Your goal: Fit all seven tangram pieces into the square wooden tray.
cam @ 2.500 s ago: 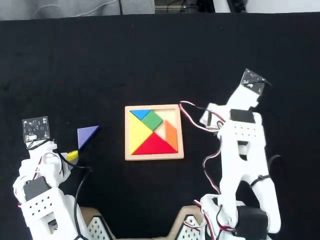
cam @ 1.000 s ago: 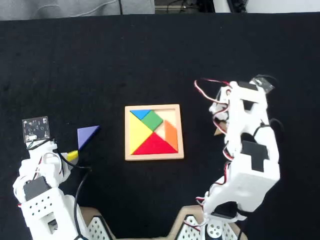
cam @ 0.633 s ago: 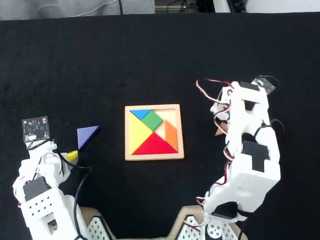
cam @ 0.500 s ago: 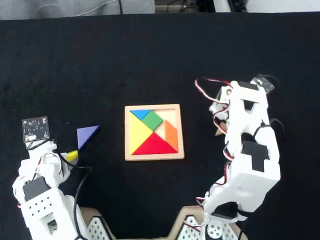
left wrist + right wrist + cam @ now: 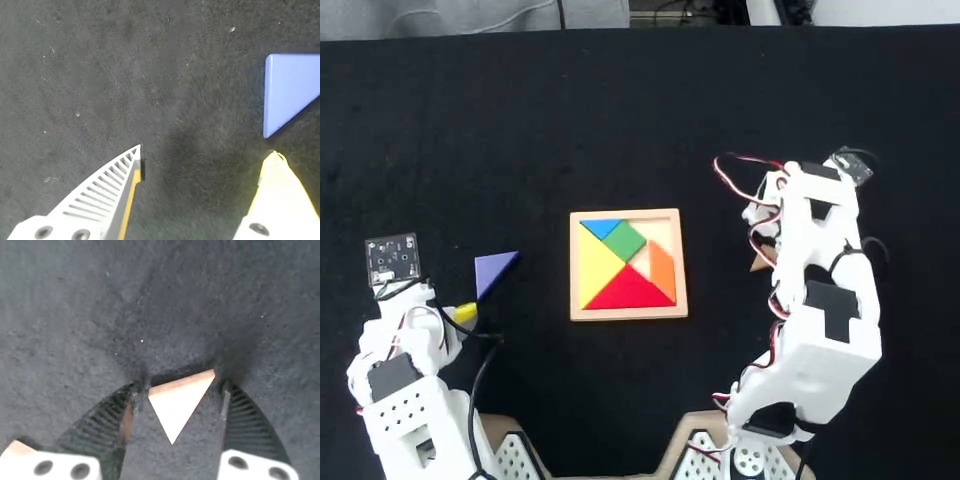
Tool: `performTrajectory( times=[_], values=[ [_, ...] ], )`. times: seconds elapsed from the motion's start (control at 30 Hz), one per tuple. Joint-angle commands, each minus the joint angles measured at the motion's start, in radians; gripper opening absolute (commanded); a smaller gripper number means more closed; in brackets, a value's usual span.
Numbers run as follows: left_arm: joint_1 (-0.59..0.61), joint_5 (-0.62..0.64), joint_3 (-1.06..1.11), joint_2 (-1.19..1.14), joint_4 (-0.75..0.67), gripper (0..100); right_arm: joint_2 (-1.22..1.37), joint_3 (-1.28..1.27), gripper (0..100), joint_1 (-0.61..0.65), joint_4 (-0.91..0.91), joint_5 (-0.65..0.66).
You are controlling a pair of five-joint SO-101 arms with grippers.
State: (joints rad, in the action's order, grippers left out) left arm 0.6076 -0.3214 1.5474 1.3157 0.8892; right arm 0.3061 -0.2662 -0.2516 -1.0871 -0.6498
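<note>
- Between the fingers of the right pincer (image 5: 181, 390), low over the black table (image 5: 75, 300), lies a small tan triangle (image 5: 177, 402). The fingers stand released on either side of it with a sliver of table showing at each, so nothing is gripped yet.
- The triangle's long edge lies away from the wrist and its point towards the palm, with one finger facing each end of that edge. A good squeeze, by this reading, closes evenly on those two corners so the flat piece neither twists nor skids out forwards.
- The fingertips look to be right down at the table, which suits so thin a piece. Closing slowly should keep it from tipping up on edge.
- Well off to this pincer's side, the tray (image 5: 628, 213) holds five coloured pieces (image 5: 628, 290). Bare wood shows in its far corner on the right arm's side. That is the likely home for the triangle, which would probably need turning to match the gap.
- The left pincer (image 5: 206, 151) rests with its fingers wide apart and nothing between them. A blue triangle (image 5: 287, 90) lies just ahead of its yellow fingertip (image 5: 274, 165), apart from it, awaiting its turn.
</note>
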Motion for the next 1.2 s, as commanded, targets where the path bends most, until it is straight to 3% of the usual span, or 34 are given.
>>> performTrajectory(
  times=[0.0,0.1,0.27,0.43,0.77,0.97,1.17],
  values=[
    [-0.007,-0.008,-0.008,0.009,0.003,36,0.001,0.036,26.1,-0.017,0.018,0.000],
    [-0.007,-0.008,-0.008,0.009,0.003,36,0.001,0.035,22.7,-0.017,0.017,0.000],
    [-0.007,-0.008,-0.008,0.009,0.003,36,0.001,0.035,7.3,-0.017,0.018,0.000],
    [-0.007,-0.008,-0.008,0.009,0.003,36,0.001,0.038,6.6,-0.017,0.020,0.008],
    [-0.007,-0.008,-0.008,0.009,0.003,36,-0.082,0.065,6.4,-0.009,-0.023,0.414],
    [-0.007,-0.008,-0.008,0.009,0.003,36,-0.142,0.065,6.4,0.097,-0.103,0.594],
    [-0.007,-0.008,-0.005,0.009,0.003,36,-0.249,0.071,6.4,0.206,-0.133,0.675]
  ],
)
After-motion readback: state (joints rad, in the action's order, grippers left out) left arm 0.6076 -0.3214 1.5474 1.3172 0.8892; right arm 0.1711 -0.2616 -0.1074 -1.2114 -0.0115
